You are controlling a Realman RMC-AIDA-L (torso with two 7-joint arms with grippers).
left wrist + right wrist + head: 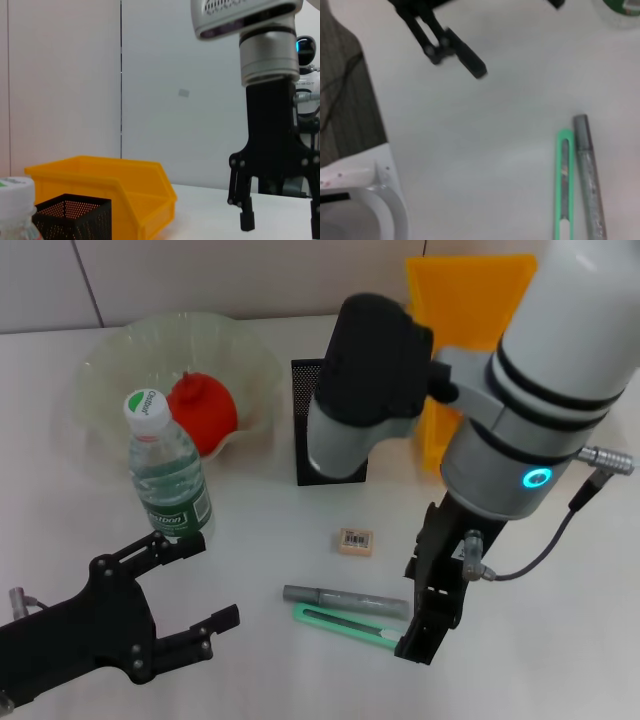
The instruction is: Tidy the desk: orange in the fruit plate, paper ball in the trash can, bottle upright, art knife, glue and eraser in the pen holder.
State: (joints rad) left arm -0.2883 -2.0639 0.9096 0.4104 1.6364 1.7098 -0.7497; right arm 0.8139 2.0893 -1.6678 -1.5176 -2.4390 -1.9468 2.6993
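Head view | right gripper jaws open over art knife tip | left gripper jaws open, empty

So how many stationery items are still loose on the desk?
3. The eraser lies in front of the pen holder; the glue and the art knife lie side by side nearer the robot.

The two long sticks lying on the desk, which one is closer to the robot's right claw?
The art knife, the mint-green one. Its white tip lies right by the right gripper. The grey glue lies beside it, on the side toward the eraser.
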